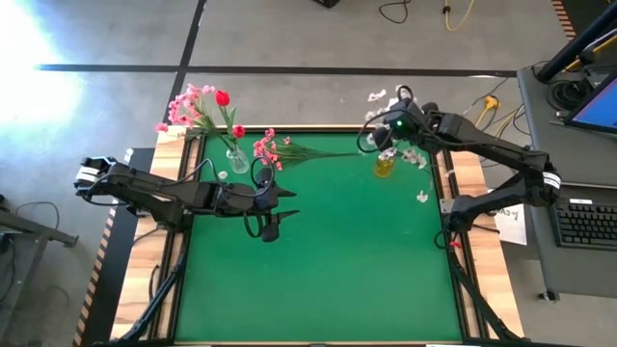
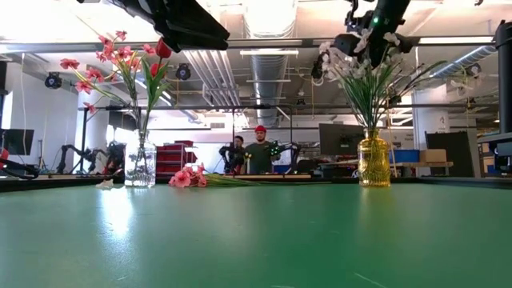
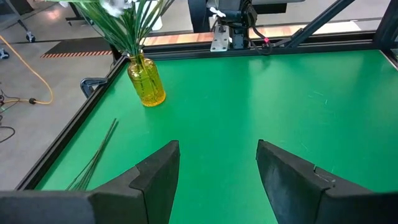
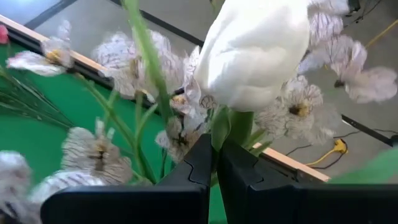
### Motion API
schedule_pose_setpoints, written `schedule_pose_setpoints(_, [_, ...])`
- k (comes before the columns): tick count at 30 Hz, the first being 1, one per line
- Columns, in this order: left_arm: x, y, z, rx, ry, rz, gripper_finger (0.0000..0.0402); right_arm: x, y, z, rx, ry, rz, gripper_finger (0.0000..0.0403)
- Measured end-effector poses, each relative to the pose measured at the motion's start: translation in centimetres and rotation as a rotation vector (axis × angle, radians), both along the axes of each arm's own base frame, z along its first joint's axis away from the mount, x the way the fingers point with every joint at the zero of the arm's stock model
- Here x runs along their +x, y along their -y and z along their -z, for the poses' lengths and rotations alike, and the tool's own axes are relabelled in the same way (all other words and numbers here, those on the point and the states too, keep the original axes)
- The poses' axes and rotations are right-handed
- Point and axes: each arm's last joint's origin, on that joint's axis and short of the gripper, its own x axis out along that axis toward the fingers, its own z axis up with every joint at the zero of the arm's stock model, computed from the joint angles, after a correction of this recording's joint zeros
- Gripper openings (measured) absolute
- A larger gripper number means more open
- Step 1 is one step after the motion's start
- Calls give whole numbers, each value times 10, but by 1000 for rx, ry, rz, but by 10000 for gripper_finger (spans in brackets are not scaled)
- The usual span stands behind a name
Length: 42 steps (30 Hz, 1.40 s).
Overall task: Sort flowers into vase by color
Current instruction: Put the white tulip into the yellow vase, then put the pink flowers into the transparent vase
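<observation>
A yellow vase (image 1: 386, 166) (image 2: 374, 160) near the mat's far right holds white blossom sprays (image 2: 360, 68). A clear vase (image 1: 234, 159) (image 2: 141, 164) at far left holds red buds (image 1: 223, 97) and pink sprays (image 1: 188, 106). Another pink spray (image 1: 270, 149) (image 2: 188, 178) lies flat on the mat, stems pointing right. My right gripper (image 1: 381, 135) (image 4: 217, 155) sits above the yellow vase, shut on a white tulip bud's (image 4: 255, 53) stem. My left gripper (image 1: 270, 207) (image 3: 217, 168) hovers open over the mat's middle left, holding nothing. My right gripper pinches the white tulip's green stem (image 4: 231, 127) between its two fingers (image 4: 202, 165), just below the bud. The bud stands beyond the fingertips, among the white sprays above the yellow vase. The stem's lower end is hidden behind the fingers.
A small white blossom (image 1: 422, 197) lies loose on the mat by the clear vase. Green stems (image 3: 93, 162) lie near the mat's far edge. Wooden borders and the arms' mounts flank the mat. The near half of the green mat (image 1: 328, 280) is bare. People stand in the room beyond.
</observation>
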Motion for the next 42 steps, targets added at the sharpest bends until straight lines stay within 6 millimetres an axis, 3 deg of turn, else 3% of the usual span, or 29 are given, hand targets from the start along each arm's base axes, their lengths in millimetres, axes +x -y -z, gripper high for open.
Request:
schedule_pose_setpoints(7, [0, 0, 0, 0, 0, 0, 200, -1, 0, 1, 3, -12, -4, 13])
schedule_pose_setpoints(22, [0, 0, 0, 0, 0, 0, 200, -5, -5, -16, 85, 38, -33, 17])
schedule_pose_setpoints(26, [0, 0, 0, 0, -1, 0, 200, -7, -6, -16, 101, 38, -21, 54])
schedule_pose_setpoints(33, [0, 0, 0, 0, -2, 0, 200, -11, -9, -21, 128, 45, -4, 158])
schedule_pose_setpoints(42, [0, 0, 0, 0, -4, 0, 200, -25, -17, -57, 152, 95, 15, 231])
